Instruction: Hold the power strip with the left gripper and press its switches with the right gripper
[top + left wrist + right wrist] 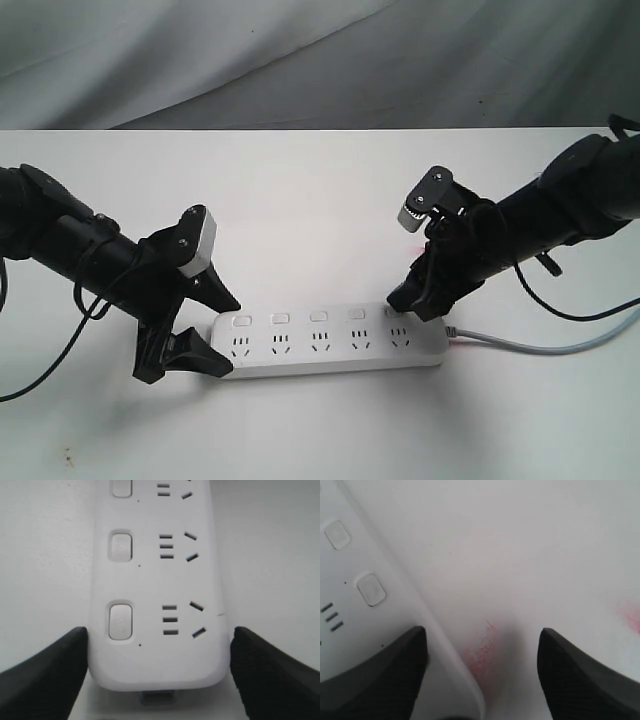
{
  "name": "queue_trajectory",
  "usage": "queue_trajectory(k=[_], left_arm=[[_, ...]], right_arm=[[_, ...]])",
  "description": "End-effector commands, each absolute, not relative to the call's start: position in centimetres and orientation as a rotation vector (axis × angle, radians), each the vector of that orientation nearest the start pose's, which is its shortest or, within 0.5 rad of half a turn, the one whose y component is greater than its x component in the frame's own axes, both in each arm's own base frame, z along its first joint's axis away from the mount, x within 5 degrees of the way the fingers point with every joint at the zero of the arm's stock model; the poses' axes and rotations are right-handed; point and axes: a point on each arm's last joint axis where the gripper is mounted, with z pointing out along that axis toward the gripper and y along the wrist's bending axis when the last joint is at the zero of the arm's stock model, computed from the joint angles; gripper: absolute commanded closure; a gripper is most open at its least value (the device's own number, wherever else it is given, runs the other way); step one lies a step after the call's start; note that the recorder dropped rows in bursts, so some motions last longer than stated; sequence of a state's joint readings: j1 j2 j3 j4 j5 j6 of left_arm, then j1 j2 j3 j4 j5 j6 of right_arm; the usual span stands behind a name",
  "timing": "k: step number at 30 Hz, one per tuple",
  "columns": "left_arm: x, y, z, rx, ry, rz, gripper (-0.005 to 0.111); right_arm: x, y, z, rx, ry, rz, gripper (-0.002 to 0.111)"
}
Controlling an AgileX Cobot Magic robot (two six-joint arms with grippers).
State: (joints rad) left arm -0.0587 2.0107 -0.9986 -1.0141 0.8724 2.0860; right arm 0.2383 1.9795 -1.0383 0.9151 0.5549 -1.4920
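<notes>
- The power strip (pixel 330 345) is gripped at one end, on the tabletop (pixel 320 190), by the fingers (pixel 45 670) of the left gripper (pixel 234 338).
- The fingers (pixel 585 670) of the right gripper (pixel 412 308) are held open near the end switch (pixel 371 589); pressing is judged next, with one fingertip lowered onto it.

The white power strip (pixel 330 350) lies flat and crosswise, its grey cord (pixel 540 348) leaving the right end and its five switches (pixel 318 316) in a row along the far edge. The left gripper (pixel 232 338) clasps the left end across its width. The right gripper (pixel 402 300), jaws spread, has one jaw over the cord end, just beside the last switch.
</notes>
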Motion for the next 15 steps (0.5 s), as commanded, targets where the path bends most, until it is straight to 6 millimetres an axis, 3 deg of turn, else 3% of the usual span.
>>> queue_trajectory(k=[1,3,6,12,15], left_arm=[[32.7,-8.0,10.8,1.637,1.978,-0.716,0.062],[32.7,-8.0,10.8,1.637,1.978,-0.716,0.062],[32.7,-8.0,10.8,1.637,1.978,-0.716,0.062],[32.7,-8.0,10.8,1.637,1.978,-0.716,0.062],[32.7,-8.0,10.8,1.637,1.978,-0.716,0.062]], right_arm=[[33.4,11.5,9.5,-1.327,2.389,0.429,0.049],[33.4,12.2,11.3,-1.264,2.317,0.523,0.049],[33.5,12.6,14.7,-1.206,2.200,0.530,0.049],[33.3,12.0,20.9,-1.074,2.071,0.395,0.049],[33.4,11.3,22.7,-0.969,2.053,0.309,0.049]])
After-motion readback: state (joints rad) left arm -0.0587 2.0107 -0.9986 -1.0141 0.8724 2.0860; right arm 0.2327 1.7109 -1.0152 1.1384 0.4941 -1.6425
